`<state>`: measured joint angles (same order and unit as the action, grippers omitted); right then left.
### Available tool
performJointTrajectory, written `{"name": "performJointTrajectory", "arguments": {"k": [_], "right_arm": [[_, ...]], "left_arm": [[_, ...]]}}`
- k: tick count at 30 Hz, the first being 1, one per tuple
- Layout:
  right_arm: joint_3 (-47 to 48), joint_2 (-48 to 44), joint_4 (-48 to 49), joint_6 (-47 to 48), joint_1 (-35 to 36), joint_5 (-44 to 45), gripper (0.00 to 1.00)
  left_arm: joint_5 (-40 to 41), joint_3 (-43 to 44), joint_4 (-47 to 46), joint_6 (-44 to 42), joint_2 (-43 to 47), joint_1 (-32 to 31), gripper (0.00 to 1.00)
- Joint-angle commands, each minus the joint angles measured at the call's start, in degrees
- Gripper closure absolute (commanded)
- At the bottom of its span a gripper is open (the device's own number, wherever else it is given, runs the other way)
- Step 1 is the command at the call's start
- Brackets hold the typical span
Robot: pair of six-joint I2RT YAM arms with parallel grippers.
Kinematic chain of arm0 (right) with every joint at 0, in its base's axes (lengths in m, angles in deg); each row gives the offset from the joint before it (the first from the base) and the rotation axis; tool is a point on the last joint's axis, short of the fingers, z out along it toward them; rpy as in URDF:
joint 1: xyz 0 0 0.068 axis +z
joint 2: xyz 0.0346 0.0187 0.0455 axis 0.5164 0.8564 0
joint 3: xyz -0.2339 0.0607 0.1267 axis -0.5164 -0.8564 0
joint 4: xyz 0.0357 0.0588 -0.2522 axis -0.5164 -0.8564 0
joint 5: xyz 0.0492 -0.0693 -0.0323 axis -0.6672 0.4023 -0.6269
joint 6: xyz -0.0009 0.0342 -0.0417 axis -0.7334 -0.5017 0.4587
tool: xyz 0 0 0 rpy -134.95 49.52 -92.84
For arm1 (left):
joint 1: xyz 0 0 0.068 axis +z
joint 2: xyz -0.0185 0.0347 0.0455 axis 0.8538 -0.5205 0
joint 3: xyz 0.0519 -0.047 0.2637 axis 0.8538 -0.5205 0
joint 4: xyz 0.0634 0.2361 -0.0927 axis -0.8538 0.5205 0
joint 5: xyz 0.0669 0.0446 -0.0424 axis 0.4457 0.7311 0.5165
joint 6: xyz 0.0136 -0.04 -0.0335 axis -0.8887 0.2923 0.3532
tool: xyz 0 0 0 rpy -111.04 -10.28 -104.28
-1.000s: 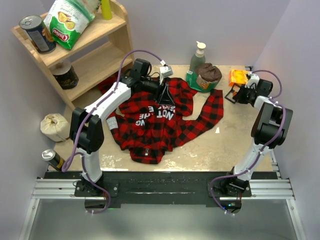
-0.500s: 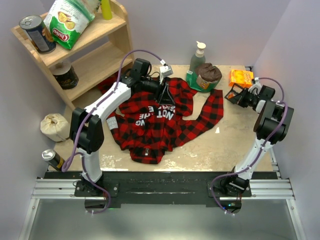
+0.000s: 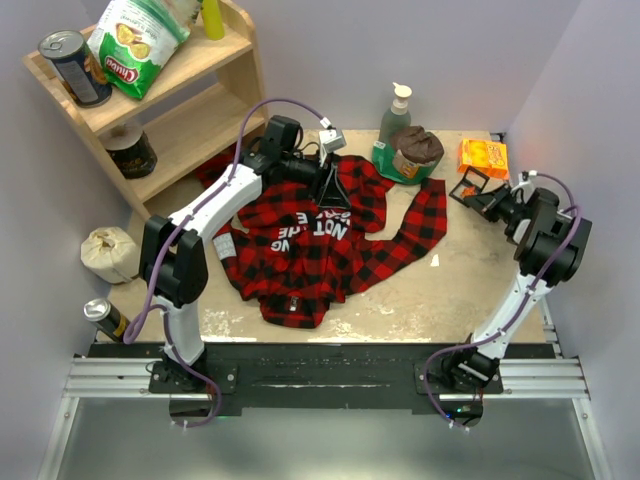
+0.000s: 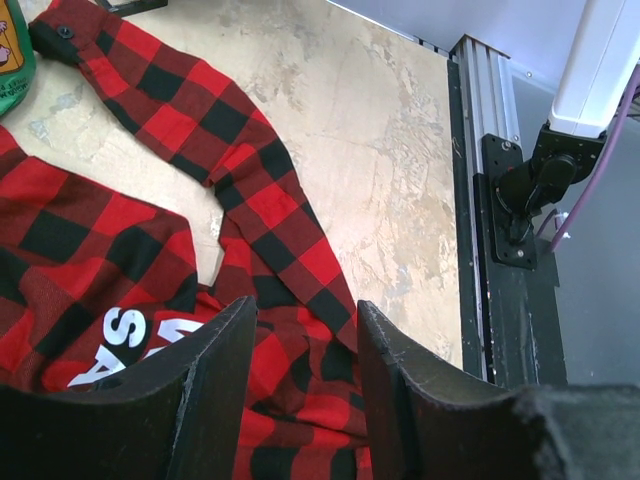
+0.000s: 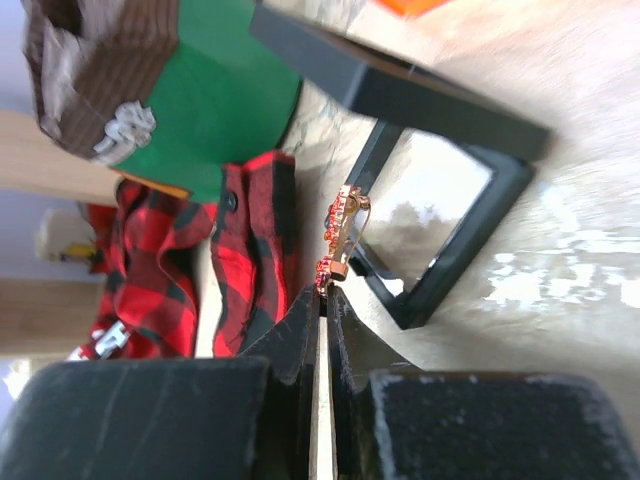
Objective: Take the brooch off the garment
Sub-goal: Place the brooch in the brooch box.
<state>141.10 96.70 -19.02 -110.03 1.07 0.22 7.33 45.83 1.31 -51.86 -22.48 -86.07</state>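
The garment, a red-and-black plaid shirt (image 3: 310,240) with white letters, lies spread across the table's middle. My left gripper (image 3: 325,190) is open and hovers over the shirt (image 4: 150,250), its fingers (image 4: 205,400) apart with only cloth between them. My right gripper (image 5: 325,292) is shut on the brooch (image 5: 338,232), a small gold-tan ornament with reddish stones sticking out beyond the fingertips. It is held clear of the shirt's sleeve (image 5: 240,260), just above a small black frame (image 5: 440,200). In the top view my right gripper (image 3: 492,201) is at the far right; the brooch is too small to see there.
A brown cap (image 3: 417,145) sits on a green container (image 3: 385,162) beside a soap bottle (image 3: 397,105). An orange box (image 3: 482,155) lies behind the black frame (image 3: 467,186). A wooden shelf (image 3: 170,110) stands at the back left, a beige bag (image 3: 108,252) and a can (image 3: 105,318) at the left edge.
My right arm's wrist has swung outward to the right and toward the near side, while its fingertips stayed by the black frame with the brooch. The left arm has not moved.
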Motion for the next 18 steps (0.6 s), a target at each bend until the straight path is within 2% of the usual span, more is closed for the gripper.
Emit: {"name": "performJointTrajectory", "arguments": {"k": [1,4,12,17,18], "right_arm": [[-1.02,0.83,15.06,-7.89,-1.18,-2.53,1.0],[-0.76,1.79,17.98,-12.03,-1.27,-2.54,1.0],[-0.59,2.06,17.11,-11.07,-1.27,1.15,1.0],[0.47,3.11,14.83,-10.98,-1.27,2.56,1.0],[1.43,3.11,11.25,-10.46,-1.27,3.78,1.0]], "left_arm": [[-1.02,1.56,-2.03,1.11,0.75,0.2,0.5],[-0.93,1.21,-2.12,1.03,0.84,0.28,0.5],[-0.58,1.03,-2.3,1.38,0.57,0.2,0.5],[-0.5,1.03,-2.3,1.29,0.49,0.2,0.5],[-0.5,0.95,-2.21,1.29,0.49,0.2,0.5]]}}
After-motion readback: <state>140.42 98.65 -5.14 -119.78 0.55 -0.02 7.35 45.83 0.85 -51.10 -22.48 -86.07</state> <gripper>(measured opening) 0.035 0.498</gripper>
